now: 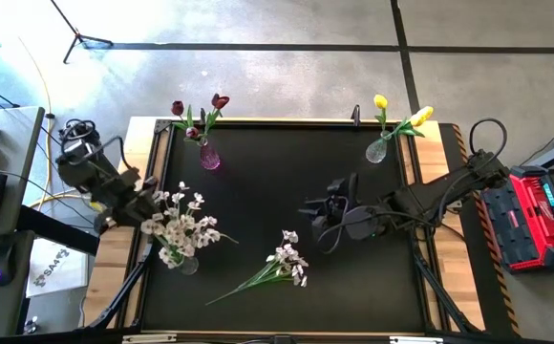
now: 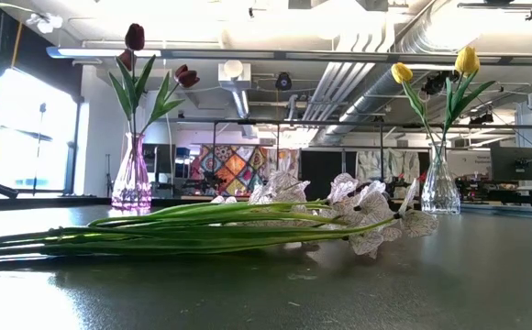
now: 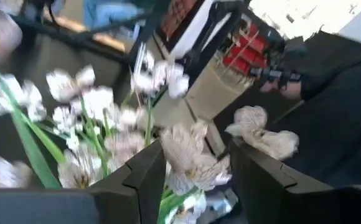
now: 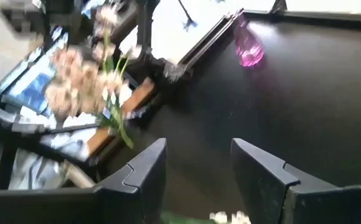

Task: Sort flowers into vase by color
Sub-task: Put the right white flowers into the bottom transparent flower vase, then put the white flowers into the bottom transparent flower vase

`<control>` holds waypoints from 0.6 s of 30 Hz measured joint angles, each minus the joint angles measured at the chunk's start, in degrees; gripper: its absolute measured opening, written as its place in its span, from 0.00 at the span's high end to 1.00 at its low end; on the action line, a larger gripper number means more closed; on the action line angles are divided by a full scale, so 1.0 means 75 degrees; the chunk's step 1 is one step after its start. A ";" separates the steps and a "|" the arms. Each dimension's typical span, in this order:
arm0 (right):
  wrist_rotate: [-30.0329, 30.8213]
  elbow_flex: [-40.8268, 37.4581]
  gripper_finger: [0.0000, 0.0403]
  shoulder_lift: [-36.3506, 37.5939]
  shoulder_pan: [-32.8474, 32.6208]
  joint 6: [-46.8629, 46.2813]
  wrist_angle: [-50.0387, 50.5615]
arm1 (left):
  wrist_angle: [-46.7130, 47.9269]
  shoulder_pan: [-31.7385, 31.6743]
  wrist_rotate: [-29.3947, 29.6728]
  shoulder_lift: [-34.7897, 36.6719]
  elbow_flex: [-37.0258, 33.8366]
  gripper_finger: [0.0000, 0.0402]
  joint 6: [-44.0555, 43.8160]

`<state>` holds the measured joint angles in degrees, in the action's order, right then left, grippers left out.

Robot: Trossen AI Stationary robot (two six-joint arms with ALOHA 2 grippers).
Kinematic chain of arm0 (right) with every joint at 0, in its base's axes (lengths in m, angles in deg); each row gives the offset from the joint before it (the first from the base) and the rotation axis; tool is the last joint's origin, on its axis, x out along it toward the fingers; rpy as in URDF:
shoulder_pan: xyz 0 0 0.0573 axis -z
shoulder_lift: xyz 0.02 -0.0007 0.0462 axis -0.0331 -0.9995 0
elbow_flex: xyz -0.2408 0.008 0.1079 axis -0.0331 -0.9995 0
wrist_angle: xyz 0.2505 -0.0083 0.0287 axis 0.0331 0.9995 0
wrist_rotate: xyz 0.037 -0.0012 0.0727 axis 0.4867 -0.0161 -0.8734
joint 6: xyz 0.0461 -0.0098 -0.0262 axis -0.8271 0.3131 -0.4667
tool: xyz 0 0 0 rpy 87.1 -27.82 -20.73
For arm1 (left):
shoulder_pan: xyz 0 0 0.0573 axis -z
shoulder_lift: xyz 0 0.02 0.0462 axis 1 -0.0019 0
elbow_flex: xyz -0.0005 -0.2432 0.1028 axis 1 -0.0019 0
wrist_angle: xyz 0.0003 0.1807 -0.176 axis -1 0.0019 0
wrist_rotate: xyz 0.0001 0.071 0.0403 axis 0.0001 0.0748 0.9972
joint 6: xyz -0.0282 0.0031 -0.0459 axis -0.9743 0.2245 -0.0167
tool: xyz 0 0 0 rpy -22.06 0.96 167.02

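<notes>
Black mat (image 1: 258, 182): three vases, one loose spray (image 1: 282, 266).

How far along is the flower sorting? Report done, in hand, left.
Done: maroon tulips in the pink vase, yellow tulips in a clear vase. In hand: left gripper, open, at the white blossoms standing in a third vase. Left: one white spray on the mat by the open right gripper.

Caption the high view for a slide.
Maroon tulips and yellow tulips already in vases; one white spray lies on the mat.
</notes>
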<state>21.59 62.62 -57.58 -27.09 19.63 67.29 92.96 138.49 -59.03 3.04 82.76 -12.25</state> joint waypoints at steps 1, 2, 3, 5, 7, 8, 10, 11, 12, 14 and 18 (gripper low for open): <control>-0.0158 0.0000 0.59 0.0000 -0.0012 0.0054 0.0038 | 0.0002 0.0000 0.0079 0.0028 0.0095 0.59 0.0070; -0.0386 -0.0002 0.59 0.0000 -0.0014 0.0103 0.0110 | 0.0007 0.0000 0.0148 0.0059 0.0203 0.59 0.0180; -0.0635 -0.0049 0.59 0.0000 -0.0014 0.0113 0.0173 | 0.0007 0.0000 0.0227 0.0093 0.0328 0.59 0.0321; -0.1047 -0.0262 0.59 0.0000 -0.0023 -0.0043 0.0401 | -0.0008 -0.0002 0.0507 0.0140 0.0624 0.59 0.0609; -0.1268 -0.0582 0.59 -0.0050 -0.0093 -0.0388 0.0468 | -0.0017 -0.0003 0.0898 0.0163 0.0943 0.59 0.0873; -0.1308 -0.0743 0.59 -0.0074 -0.0136 -0.0557 0.0452 | -0.0020 -0.0003 0.1133 0.0163 0.1107 0.59 0.0983; -0.1332 -0.1119 0.59 -0.0090 -0.0271 -0.0959 0.0325 | -0.0018 -0.0003 0.1607 0.0155 0.1394 0.59 0.1168; -0.1355 -0.1292 0.59 -0.0106 -0.0317 -0.1152 0.0171 | -0.0027 -0.0003 0.1829 0.0146 0.1518 0.59 0.1245; -0.1367 -0.1458 0.59 -0.0113 -0.0379 -0.1332 -0.0022 | -0.0029 -0.0003 0.2052 0.0130 0.1612 0.59 0.1338; -0.1356 -0.1766 0.59 -0.0122 -0.0495 -0.1618 -0.0327 | -0.0018 -0.0003 0.2542 0.0042 0.1725 0.59 0.1454; -0.1262 -0.2263 0.59 -0.0122 -0.0596 -0.1815 -0.1245 | -0.0004 -0.0003 0.3356 -0.0272 0.1900 0.59 0.1637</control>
<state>12.12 45.65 -58.50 -31.56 6.02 57.95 92.93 138.47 -33.86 1.00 97.01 0.03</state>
